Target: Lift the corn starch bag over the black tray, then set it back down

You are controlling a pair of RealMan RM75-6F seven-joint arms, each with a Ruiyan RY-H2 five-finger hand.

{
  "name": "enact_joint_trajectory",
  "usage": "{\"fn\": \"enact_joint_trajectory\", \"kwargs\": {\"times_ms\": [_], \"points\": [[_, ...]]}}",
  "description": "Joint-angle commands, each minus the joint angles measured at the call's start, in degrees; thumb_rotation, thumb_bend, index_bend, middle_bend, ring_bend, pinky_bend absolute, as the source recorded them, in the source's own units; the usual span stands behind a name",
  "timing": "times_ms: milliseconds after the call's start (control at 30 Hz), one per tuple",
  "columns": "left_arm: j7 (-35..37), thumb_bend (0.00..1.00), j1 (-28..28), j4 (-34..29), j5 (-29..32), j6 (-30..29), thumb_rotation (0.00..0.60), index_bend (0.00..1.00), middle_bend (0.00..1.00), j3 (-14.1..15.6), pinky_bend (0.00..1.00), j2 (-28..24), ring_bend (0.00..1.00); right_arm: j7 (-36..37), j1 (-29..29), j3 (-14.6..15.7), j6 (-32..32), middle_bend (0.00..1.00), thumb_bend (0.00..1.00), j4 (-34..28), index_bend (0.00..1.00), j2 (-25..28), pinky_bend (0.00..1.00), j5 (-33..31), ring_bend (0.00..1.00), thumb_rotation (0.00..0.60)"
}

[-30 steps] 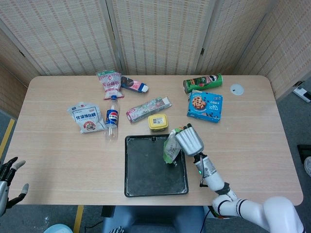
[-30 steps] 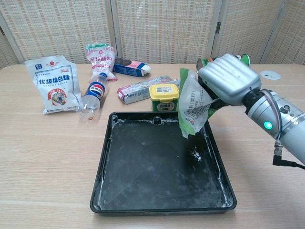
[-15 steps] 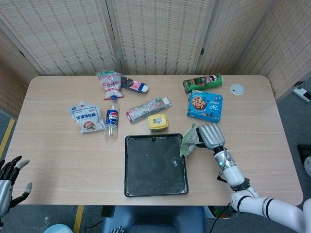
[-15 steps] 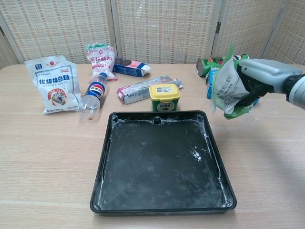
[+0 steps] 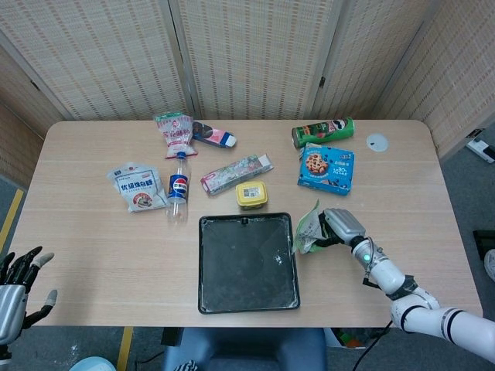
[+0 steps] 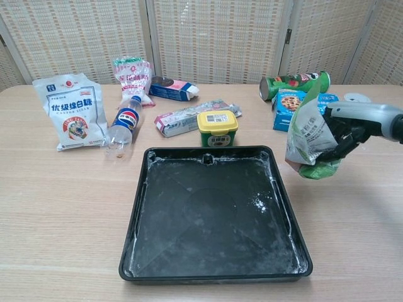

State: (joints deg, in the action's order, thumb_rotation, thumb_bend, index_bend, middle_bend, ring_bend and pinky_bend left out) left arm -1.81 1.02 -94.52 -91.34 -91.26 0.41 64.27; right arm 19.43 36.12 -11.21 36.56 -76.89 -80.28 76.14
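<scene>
Gripping the corn starch bag point(image 6: 308, 135) upright, the right hand point(image 6: 352, 126) is observed just beside the black tray point(image 6: 214, 267), over bare table point(image 6: 63, 207).

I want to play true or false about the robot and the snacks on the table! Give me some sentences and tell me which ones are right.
1. The right hand holds the corn starch bag. True.
2. The bag is inside the black tray. False: it is to the right of the tray, outside its rim.
3. The yellow tub sits just behind the tray. True.
4. The Pepsi bottle stands upright. False: it lies on its side.
5. The left hand holds the cookie box. False: it holds nothing, fingers apart, off the table's near left corner.
</scene>
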Motion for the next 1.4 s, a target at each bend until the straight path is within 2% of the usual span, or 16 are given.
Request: {"fn": "enact_joint_trajectory", "kwargs": {"times_ms": [33, 167, 400, 433, 533, 633, 967, 1200, 1400], "points": [[-0.22, 0.44, -0.03, -0.20, 0.01, 0.10, 0.600, 0.21, 0.13, 0.06, 0.04, 0.01, 0.15, 7.81, 1.09, 2.76, -0.79, 0.58, 0.53, 3.73, 0.41, 0.19, 0.59, 6.61, 0.70, 0.600], [-0.59, 0.44, -0.12, -0.56, -0.07, 0.12, 0.600, 0.21, 0.13, 0.02, 0.04, -0.05, 0.15, 12.97, 1.84, 5.32, 0.52, 0.58, 0.52, 6.77, 0.41, -0.76, 0.59, 10.68, 0.69, 0.600], [-0.86, 0.44, -0.11, -1.05, -0.32, -0.14, 0.600, 0.21, 0.13, 0.03, 0.04, -0.40, 0.15, 16.50, 2.46, 8.22, 4.07, 0.56, 0.52, 10.71, 0.40, -2.67, 0.57, 14.16, 0.66, 0.600], [-0.86, 0.44, -0.07, -1.07, -0.32, -0.22, 0.600, 0.21, 0.13, 0.04, 0.04, -0.44, 0.15, 16.79, 2.51, 8.52, 4.36, 0.53, 0.50, 11.00, 0.38, -2.78, 0.55, 14.34, 0.63, 0.600], [-0.75, 0.44, 0.04, -1.15, -0.47, -0.42, 0.600, 0.21, 0.13, 0.14, 0.03, -0.56, 0.15, 17.80, 2.75, 9.37, 4.94, 0.44, 0.35, 11.46, 0.32, -2.84, 0.49, 14.64, 0.51, 0.600], [-0.65, 0.44, 0.07, -1.19, -0.56, -0.56, 0.600, 0.21, 0.13, 0.13, 0.03, -0.59, 0.15, 18.53, 2.84, 10.10, 5.63, 0.40, 0.28, 11.57, 0.30, -2.84, 0.46, 14.81, 0.45, 0.600], [-0.05, 0.44, 0.22, -0.90, -0.85, -1.07, 0.600, 0.21, 0.13, 0.14, 0.03, -0.69, 0.15, 17.70, 2.34, 11.20, 8.56, 0.32, 0.26, 10.53, 0.22, -1.77, 0.43, 14.17, 0.40, 0.600], [0.51, 0.44, 0.30, -0.65, -0.61, -1.36, 0.600, 0.21, 0.13, -0.09, 0.03, -0.93, 0.15, 11.43, -1.25, 10.54, 15.27, 0.31, 0.26, 4.00, 0.22, 4.24, 0.41, 12.00, 0.39, 0.600], [1.16, 0.44, -0.06, 0.21, -0.10, -1.02, 0.600, 0.21, 0.13, -0.57, 0.03, -0.30, 0.15, -2.72, -8.66, 10.03, 25.23, 0.34, 0.25, -7.70, 0.22, 12.17, 0.41, 7.18, 0.40, 0.600]]}}
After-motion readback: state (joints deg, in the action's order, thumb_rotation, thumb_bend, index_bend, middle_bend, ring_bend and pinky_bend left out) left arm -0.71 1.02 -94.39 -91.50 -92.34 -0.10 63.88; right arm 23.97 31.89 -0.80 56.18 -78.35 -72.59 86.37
